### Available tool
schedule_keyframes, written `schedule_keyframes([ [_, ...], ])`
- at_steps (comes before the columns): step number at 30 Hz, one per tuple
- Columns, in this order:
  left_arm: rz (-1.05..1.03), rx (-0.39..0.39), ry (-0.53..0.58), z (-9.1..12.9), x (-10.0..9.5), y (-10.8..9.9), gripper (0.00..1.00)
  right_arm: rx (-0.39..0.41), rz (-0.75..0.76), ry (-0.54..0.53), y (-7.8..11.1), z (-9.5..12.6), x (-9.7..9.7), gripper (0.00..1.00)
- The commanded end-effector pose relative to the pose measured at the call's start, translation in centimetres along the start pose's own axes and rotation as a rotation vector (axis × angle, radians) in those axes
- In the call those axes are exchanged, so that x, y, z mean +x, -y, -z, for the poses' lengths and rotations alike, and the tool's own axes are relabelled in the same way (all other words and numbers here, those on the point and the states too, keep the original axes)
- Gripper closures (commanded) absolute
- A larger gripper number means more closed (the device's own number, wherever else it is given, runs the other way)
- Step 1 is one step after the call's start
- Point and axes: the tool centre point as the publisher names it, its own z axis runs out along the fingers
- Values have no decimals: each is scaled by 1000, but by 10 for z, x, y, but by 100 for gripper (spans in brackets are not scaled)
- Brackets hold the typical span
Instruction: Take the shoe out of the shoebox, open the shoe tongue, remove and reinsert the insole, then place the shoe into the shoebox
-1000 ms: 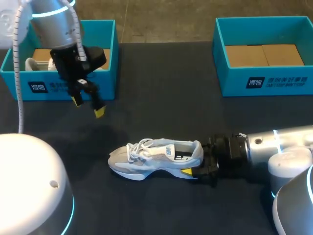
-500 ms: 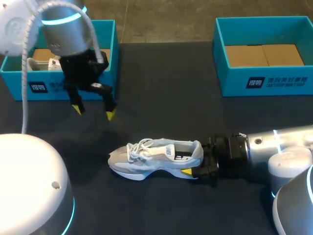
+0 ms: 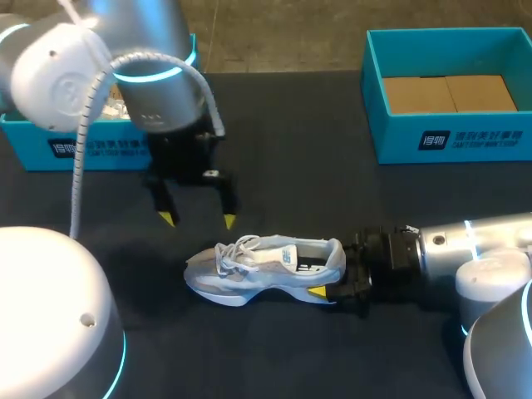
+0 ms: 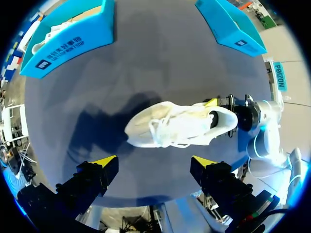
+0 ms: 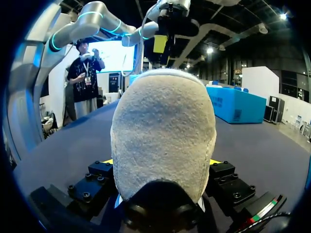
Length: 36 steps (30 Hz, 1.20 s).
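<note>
Shoe was out on the worktop; tongue and insole work looked not yet begun.
The shoe (image 3: 264,268) lay on the worktop (image 3: 291,166), well apart from the left box (image 3: 33,143) and right box (image 3: 449,137). My right fingers (image 3: 318,292) clamped its heel from both sides. My left fingers (image 3: 228,219) hung spread above its laces, touching nothing. Tongue, insole and reboxing seemed left to do.

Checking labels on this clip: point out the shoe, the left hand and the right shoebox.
shoe (image 3: 253,278), head view, its grey side.
left hand (image 3: 199,219), head view, midway between its yellow fingertips.
right shoebox (image 3: 399,137), head view, its front wall.
</note>
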Motion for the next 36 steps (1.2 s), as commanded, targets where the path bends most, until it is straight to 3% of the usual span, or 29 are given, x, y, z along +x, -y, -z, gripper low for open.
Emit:
schedule_keyframes([
  [1,12,-27,33,-19,31,12,0,5,-1,-1,-1,-1,0,100],
  [14,96,-60,115,-51,89,27,0,5,-1,-1,-1,-1,0,100],
  [27,96,-60,115,-51,89,27,0,5,-1,-1,-1,-1,0,100],
  [36,105,-74,168,-78,113,22,0,5,-1,-1,-1,-1,0,100],
])
